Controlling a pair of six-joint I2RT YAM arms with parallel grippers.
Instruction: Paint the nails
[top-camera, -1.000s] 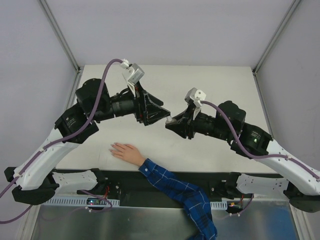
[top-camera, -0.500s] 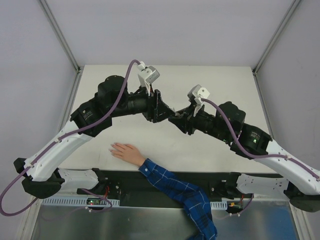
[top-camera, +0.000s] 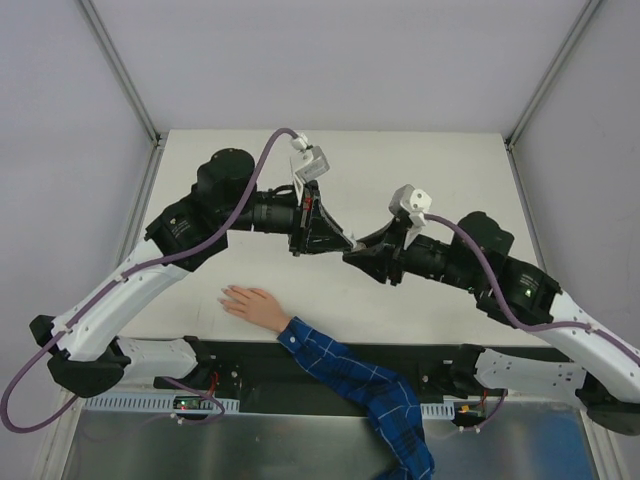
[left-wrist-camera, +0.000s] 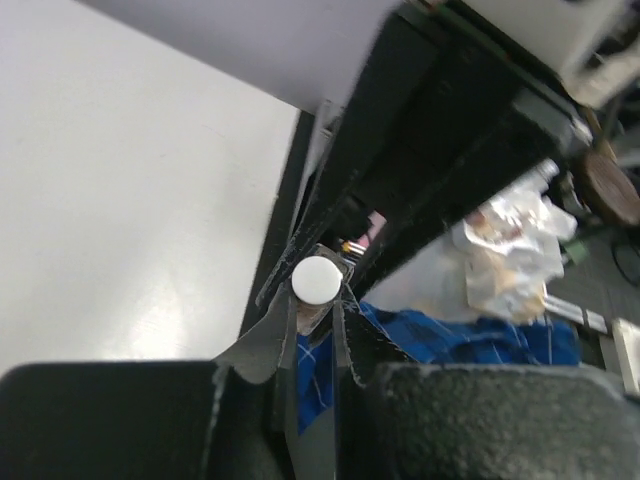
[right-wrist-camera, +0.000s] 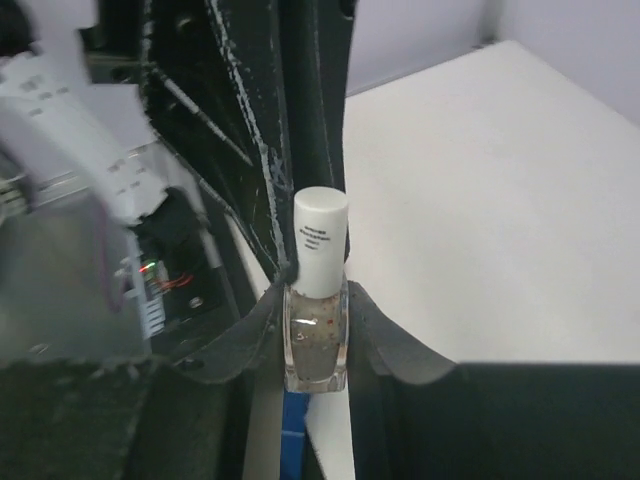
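One grip, right jaws grasping bottle (right-wrist-camera: 314, 352), left jaws nearly shut beside cap (right-wrist-camera: 321, 208), lettering (right-wrist-camera: 316, 244) unreadable

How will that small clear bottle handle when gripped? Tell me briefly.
The bottle looks like glass: probably rigid, slick, breakable if dropped. Narrow and tall under its white cap, it would likely tip if nudged. Flat-sided, so unlikely to roll.

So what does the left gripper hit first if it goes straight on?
The left gripper would first meet the white cap of the bottle, already at its fingertips, then the right gripper holding it; depth unclear.
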